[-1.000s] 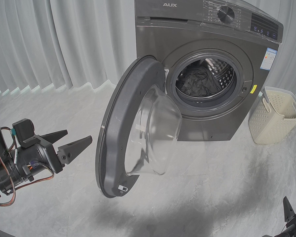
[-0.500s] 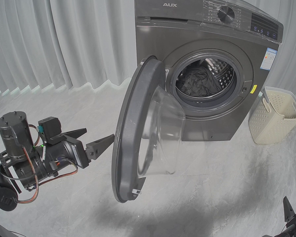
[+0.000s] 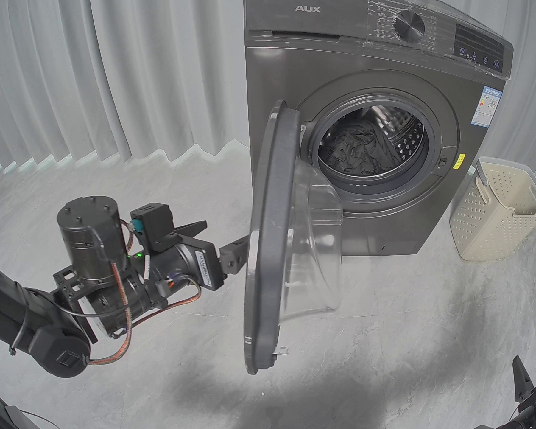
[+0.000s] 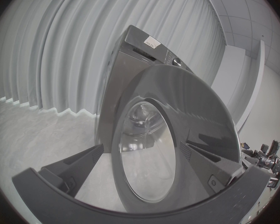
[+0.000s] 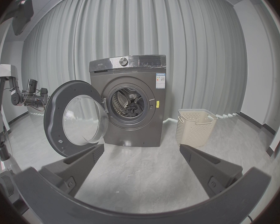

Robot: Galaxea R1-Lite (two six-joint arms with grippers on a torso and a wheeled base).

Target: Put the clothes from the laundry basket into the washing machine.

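The grey washing machine has its round door standing half open, edge-on in the head view. Dark clothes lie inside the drum. My left gripper is open, its fingertips at the door's outer face; the left wrist view has the door close between its spread fingers. The cream laundry basket stands on the floor right of the machine, with no clothes visible inside it. Low at the right, well back from the machine, my right gripper is open and holds nothing.
Grey curtains hang behind and left of the machine. The pale floor is bare in front of the machine and the basket. A white wall stands off to the right of the basket.
My left gripper has moved right to the door, and the door has swung from wide open toward the machine's opening. The right gripper has stayed still.
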